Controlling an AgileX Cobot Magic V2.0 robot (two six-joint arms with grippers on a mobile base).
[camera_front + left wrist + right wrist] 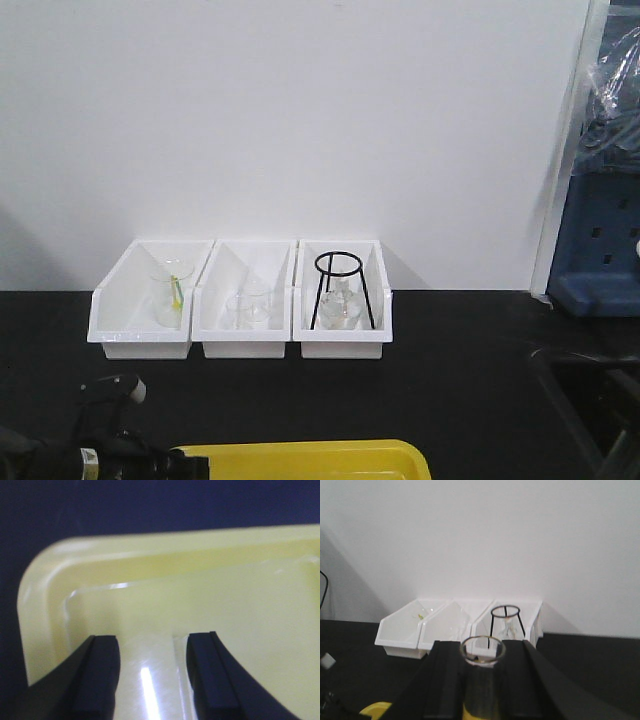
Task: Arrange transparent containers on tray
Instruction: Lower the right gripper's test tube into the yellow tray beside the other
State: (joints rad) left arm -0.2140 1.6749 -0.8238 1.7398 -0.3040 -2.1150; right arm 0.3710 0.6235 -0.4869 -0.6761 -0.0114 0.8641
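Step in hand, as judged: setting the upright test tube (482, 690) down on the yellow tray (300, 455). Carry low and level toward the tray, at 6 o'clock of the white bins (240, 345) on the black surface (460, 380). Keep the clamp firm but no tighter — thin, slick glass, likely to slip or crack. Aim for bare tray floor beside the lying tube (147, 680), never on top of it. Tip gently onto the side, parallel to the neighbour, and part the fingers only after resting glass on plastic, to guard against rolling. Steer clear of the left gripper (150, 645), low over the tray with a rounded corner at its 10 o'clock.

At the right gripper (482, 652): fingers closed on the upright test tube, one at 9 and one at 3 o'clock of it, with the open rim just above their tips and a sliver of tray at 8 o'clock. At the left gripper: fingers apart, with the lying tube between — close against the 9 o'clock finger, a thin strip of yellow before the 3 o'clock one. Cannot tell whether touching.
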